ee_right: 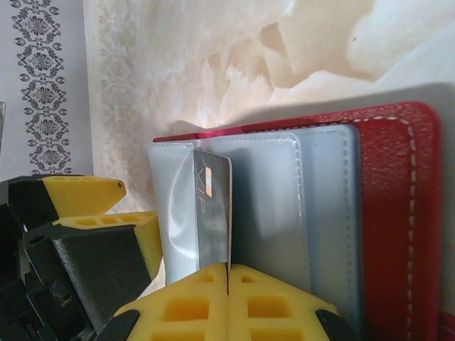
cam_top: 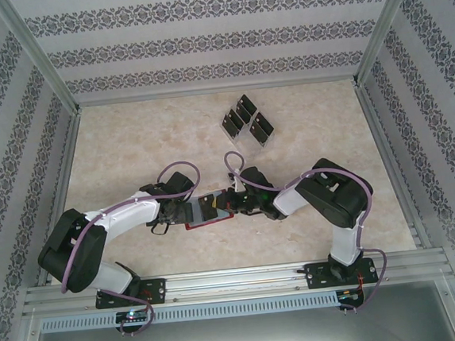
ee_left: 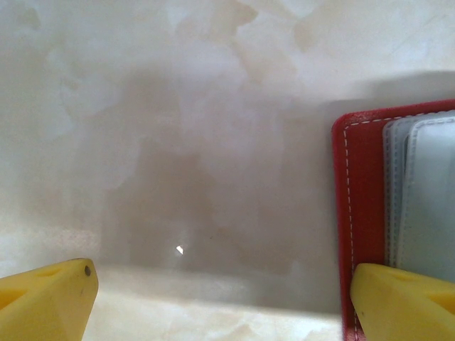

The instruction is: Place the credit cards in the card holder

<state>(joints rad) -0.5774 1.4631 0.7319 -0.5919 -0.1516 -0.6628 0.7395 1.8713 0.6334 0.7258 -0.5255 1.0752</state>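
Credit card marked VIP, pinched in right claw, over open red card holder, left claw spread wide

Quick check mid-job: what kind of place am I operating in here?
Likely a staged robot test cell, not a real room: aluminium frame, wallpaper-patterned panels as walls, marble-look tabletop.

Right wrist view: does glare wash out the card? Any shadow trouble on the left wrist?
Right wrist: the credit card shows a sheen, yet its VIP lettering reads; left wrist: a broad soft shadow darkens the table beside the card holder, one tiny glint.
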